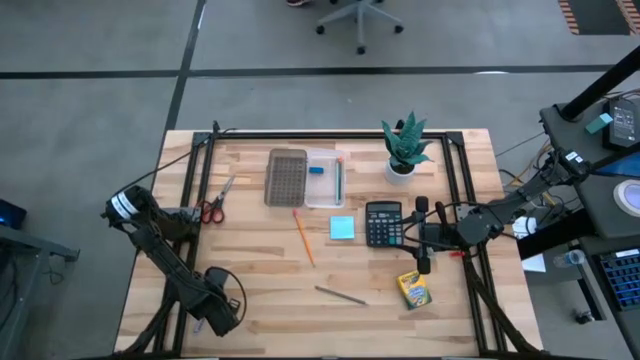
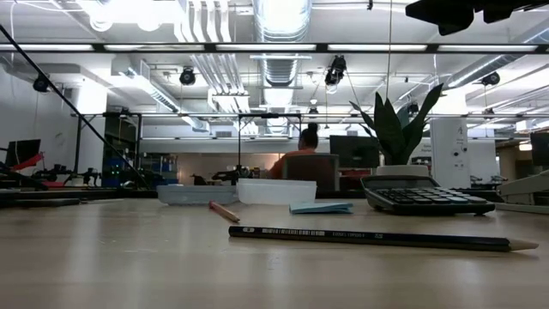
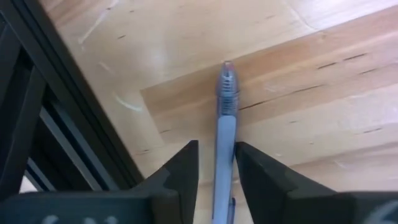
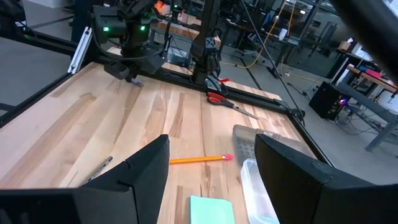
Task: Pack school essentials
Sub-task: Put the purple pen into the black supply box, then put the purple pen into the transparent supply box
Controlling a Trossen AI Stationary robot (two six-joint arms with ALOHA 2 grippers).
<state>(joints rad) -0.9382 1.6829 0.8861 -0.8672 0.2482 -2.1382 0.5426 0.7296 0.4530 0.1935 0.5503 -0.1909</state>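
Pale wooden tabletop (image 1: 260, 270) in an open office. At its near-left corner, the left gripper (image 3: 216, 163) brackets a translucent blue pen (image 3: 225, 134), which runs lengthwise between the fingers; whether they pinch it cannot be told. Further right lie a clear plastic case (image 1: 324, 178) (the likely destination), then the right gripper (image 4: 211, 163), hovering with jaws parted, empty.

Table rear: tray (image 1: 286, 176) beside case (image 1: 325, 178), plant (image 1: 404, 148) further right.
Left edge: scissors (image 1: 214, 204).
Centre: pencil (image 1: 303, 237), sticky pad (image 1: 342, 228), calculator (image 1: 383, 223).
Front: dark pencil, crayon box (image 1: 413, 290).
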